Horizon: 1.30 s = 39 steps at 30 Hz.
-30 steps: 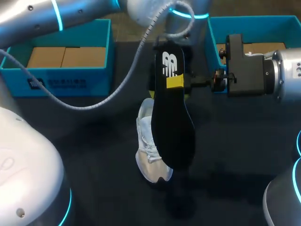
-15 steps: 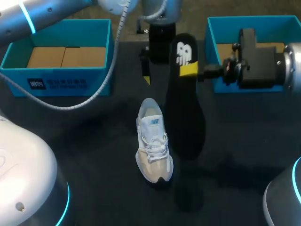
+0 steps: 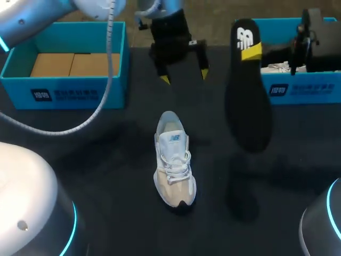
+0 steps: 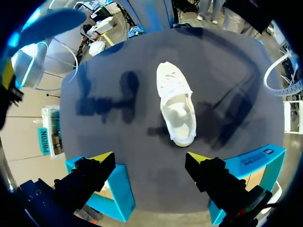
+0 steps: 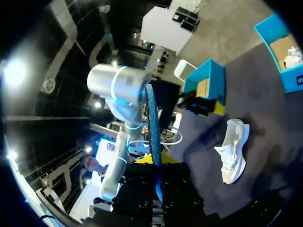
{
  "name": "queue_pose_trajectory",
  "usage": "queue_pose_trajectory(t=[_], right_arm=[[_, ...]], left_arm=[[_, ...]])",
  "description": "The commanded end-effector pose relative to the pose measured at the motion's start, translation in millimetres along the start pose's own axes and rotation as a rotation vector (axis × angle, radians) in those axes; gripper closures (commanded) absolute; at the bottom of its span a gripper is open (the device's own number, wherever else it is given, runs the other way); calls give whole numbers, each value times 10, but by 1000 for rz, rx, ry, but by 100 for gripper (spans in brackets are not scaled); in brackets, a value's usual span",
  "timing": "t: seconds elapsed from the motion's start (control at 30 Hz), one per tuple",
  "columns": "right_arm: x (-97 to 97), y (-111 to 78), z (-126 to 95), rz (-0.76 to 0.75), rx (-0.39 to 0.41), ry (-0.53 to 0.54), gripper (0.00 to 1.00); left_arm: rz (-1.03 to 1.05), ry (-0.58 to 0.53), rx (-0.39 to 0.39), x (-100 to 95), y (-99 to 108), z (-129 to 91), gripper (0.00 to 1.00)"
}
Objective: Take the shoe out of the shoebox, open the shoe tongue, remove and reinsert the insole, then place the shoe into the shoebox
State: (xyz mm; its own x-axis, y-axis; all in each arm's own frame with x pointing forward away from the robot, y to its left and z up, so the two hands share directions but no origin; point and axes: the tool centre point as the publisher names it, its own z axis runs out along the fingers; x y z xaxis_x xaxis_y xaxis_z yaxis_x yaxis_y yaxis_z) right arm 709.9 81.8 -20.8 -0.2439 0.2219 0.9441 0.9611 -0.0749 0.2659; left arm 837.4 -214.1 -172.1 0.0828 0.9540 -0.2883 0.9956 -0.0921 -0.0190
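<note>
Seen from the head camera, a white mesh lace-up sneaker point(image 3: 173, 160) stands upright on the dark worktop point(image 3: 96, 160) in the centre of the frame. Its toe points to the lower edge and its heel opening to the upper edge. It is outside both boxes.

To the right of centre and higher up, a long black foam insole with a white logo hangs in the air, heel end up. The right arm point(image 3: 319, 40) enters from the upper right, and its jaws pinch the insole near the heel end. In the right wrist view the insole point(image 5: 152, 127) stands edge-on between them.

The left arm point(image 3: 170, 29) hangs at the upper centre, above and beyond the sneaker's heel. Its jaws are spread wide and hold nothing. In the left wrist view the sneaker point(image 4: 176, 111) lies well ahead of them.

An open blue cardboard shoebox with a brown liner point(image 3: 69, 90) sits at the upper left. A second blue cardboard shoebox point(image 3: 298, 88) sits at the upper right, behind the insole.

The step in hand appears to be the insole stage, with the insole fully out of the shoe. The next move probably calls for carrying it over the sneaker's opening and feeding it in toe-first.
</note>
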Motion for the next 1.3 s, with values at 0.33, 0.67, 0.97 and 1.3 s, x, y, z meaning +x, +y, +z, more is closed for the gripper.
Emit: queue_pose_trajectory(t=[0.33,0.67,0.97,1.3], right_arm=[[-580,399,-103,162,121,-9,100],[-853,656,-85,236,104,-25,100],[-1049,813,-2,340,48,3,100],[-1152,870,110,468,33,2,100]], left_arm=[[2,-100,-34,82,-64,-36,0],[1,-150,-44,123,-129,29,0],[-25,-436,-58,169,-249,54,0],[5,-730,-81,111,-221,-208,0]])
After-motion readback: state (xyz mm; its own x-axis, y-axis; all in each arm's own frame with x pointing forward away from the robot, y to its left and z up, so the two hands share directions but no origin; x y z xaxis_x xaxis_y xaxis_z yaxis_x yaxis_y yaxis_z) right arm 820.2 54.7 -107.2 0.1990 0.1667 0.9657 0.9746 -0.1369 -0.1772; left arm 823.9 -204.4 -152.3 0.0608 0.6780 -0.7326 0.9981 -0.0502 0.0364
